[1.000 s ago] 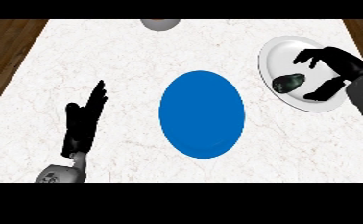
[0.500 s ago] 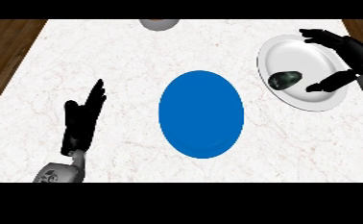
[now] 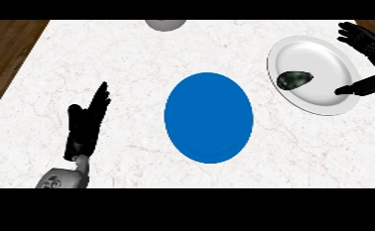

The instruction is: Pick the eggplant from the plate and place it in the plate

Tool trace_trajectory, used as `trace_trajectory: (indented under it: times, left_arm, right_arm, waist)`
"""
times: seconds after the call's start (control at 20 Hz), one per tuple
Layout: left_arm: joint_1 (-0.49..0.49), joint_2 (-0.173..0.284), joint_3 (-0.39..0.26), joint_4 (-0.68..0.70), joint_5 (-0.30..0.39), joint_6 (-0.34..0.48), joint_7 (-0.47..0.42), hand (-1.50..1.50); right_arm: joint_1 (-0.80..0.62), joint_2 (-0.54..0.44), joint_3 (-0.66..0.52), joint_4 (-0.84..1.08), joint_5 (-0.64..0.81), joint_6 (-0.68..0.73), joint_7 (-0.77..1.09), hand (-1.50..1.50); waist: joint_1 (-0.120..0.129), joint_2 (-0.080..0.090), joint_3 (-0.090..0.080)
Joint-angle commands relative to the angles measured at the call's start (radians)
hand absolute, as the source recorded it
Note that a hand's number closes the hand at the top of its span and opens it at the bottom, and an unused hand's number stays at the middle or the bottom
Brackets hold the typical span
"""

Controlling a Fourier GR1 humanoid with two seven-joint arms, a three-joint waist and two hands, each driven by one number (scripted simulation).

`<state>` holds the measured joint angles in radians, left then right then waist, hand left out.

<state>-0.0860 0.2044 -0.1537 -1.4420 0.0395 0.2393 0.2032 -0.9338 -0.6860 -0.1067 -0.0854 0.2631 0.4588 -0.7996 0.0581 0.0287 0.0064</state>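
Observation:
A dark eggplant (image 3: 294, 80) lies on the white plate (image 3: 316, 56) at the right of the counter. My right hand (image 3: 358, 36) is at the plate's far right edge, open, with fingers spread above the rim and the thumb (image 3: 356, 87) low over the plate's lower right; it does not touch the eggplant. A blue plate (image 3: 209, 117) sits in the middle of the counter with nothing on it. My left hand (image 3: 86, 123) rests open at the lower left, fingers pointing up.
A grey round object (image 3: 164, 24) is partly visible at the counter's far edge. Brown wood floor (image 3: 18, 41) shows past the counter's left edge. White marble lies between the two plates.
My right hand has drawn back to the right, off the eggplant, and opened wider. The eggplant stays on the white plate. The left hand has not moved.

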Motion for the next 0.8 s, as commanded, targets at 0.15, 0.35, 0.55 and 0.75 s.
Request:
trace_trajectory:
  times: [0.15, 0.35, 0.55, 0.75]
  left_arm:
    - [-0.013, -0.001, -0.002, -0.015, -0.012, 0.007, 0.02, 0.0]
    - [0.012, -0.021, -0.018, -0.012, -0.029, 0.023, 0.003, 0.0]
    - [0.034, -0.014, -0.022, -0.018, -0.017, -0.007, -0.011, 0.0]
    - [-0.005, -0.006, 0.005, 0.01, -0.006, -0.015, 0.003, 0.0]
  right_arm:
    - [0.074, 0.002, -0.008, -0.045, -0.017, 0.172, -0.167, -1.5]
    - [0.104, 0.003, -0.005, -0.067, -0.021, 0.172, -0.176, -1.5]
    - [0.115, 0.018, -0.005, -0.064, -0.019, 0.096, -0.151, -1.5]
    - [0.121, 0.009, 0.01, -0.067, 0.001, 0.047, -0.144, -1.5]
  waist:
    - [0.0, 0.001, 0.002]
    - [0.0, -0.002, 0.001]
    - [0.013, 0.001, 0.001]
    - [0.006, 0.002, 0.0]
